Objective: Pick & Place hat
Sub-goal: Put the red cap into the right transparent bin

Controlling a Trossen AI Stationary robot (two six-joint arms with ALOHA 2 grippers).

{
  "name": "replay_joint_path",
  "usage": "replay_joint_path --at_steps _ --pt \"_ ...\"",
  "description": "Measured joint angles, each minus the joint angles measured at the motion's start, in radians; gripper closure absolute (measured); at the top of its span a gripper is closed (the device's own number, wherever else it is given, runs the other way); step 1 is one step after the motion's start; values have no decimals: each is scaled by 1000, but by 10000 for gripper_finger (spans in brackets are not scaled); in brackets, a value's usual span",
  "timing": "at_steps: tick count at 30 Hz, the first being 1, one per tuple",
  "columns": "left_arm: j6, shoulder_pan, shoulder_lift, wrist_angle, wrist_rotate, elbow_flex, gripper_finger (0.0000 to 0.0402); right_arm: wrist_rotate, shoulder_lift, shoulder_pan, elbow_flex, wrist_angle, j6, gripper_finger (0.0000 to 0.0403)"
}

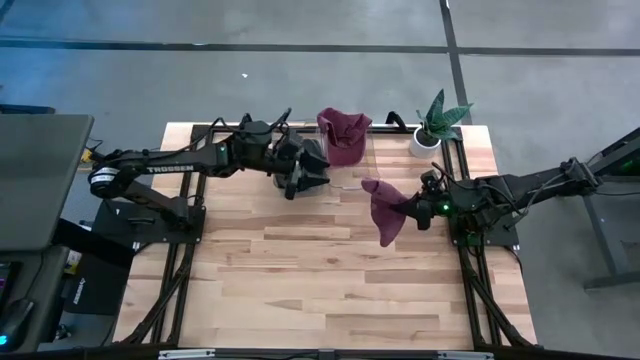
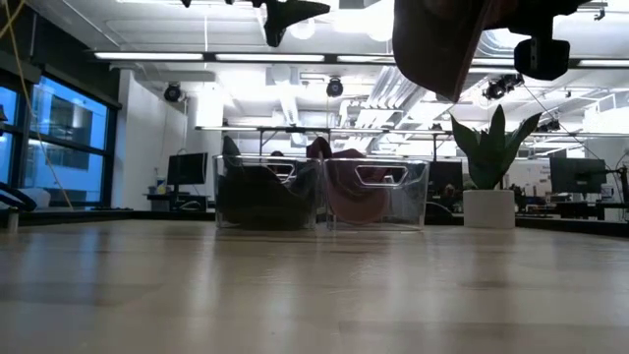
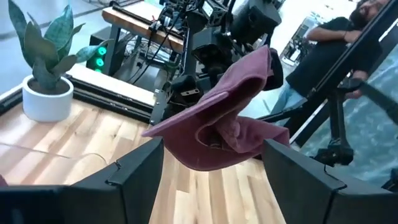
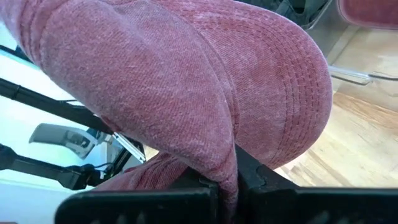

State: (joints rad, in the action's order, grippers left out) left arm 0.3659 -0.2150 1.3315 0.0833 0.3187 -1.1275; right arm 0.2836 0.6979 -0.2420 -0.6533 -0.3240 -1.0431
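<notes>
A maroon hat [image 1: 385, 212] hangs in the air right of the table's middle, with my right gripper [image 1: 418, 212] shut on it. It also shows in the left wrist view [image 3: 217, 124] and at the top of the low view [image 2: 442, 44]. My left gripper [image 1: 305, 172] stands open to the hat's left, level and pointing at it, touching nothing; its fingers [image 3: 140, 177] frame the hat from a distance. A second maroon hat [image 1: 345, 135] sits in a clear bin [image 2: 378, 192] at the table's far edge. My right gripper pinches a fold of the hat's cloth [image 4: 227, 165] between its two fingers, coming nearly level from the table's right side. The stitched brim [image 4: 289, 93] bulges out beside the fingers. The hat is lifted clear of the table and droops below and to the left of the fingers.
Two clear bins stand side by side at the far edge; the left one [image 2: 265, 192] holds something dark. A potted plant [image 1: 435, 125] stands at the far right corner. Bare wooden tabletop [image 1: 320, 290] lies near. A person [image 3: 323, 50] stands beyond the table.
</notes>
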Motion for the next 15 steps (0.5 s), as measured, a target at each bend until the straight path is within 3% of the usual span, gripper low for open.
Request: replay_joint_path --at_steps 9,15 --pt "-197 22 8 13 -21 0 138 -7 0 0 0 -11 37 403" --pt "-309 78 9 81 -108 0 138 -47 0 0 0 -15 49 403"
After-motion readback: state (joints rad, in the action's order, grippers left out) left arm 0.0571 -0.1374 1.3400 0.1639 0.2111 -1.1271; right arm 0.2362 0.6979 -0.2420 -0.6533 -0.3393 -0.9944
